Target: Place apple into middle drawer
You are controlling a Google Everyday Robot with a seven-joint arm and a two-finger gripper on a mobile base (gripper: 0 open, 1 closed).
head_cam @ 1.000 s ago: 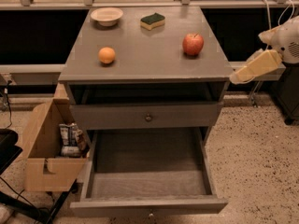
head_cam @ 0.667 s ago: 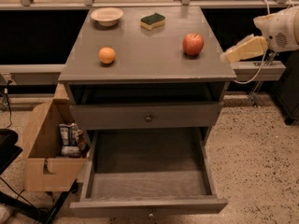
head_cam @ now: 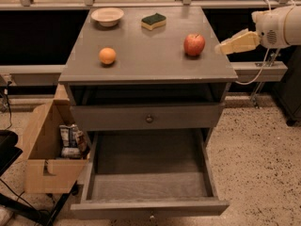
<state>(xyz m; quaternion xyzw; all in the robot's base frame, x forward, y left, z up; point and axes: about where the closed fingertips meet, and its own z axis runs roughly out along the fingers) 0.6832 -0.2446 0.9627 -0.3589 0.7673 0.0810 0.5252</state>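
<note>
The red apple (head_cam: 194, 44) stands on the right side of the grey cabinet top (head_cam: 146, 62). The middle drawer (head_cam: 149, 207) is pulled out wide below, its dark floor bare, with a small knob at its front edge. My gripper (head_cam: 231, 44) hangs in the air at the right edge of the cabinet top, at the apple's height. It points left at the apple, a short gap away, and holds nothing.
An orange fruit (head_cam: 107, 56), a pale bowl (head_cam: 107, 16) and a green-and-yellow sponge (head_cam: 154, 21) sit on the cabinet top. The upper knobbed drawer front (head_cam: 149, 118) is closed. An open cardboard box (head_cam: 47, 154) with packets stands left of the drawer.
My gripper has moved left, closer to the apple. The apple and drawer have not moved.
</note>
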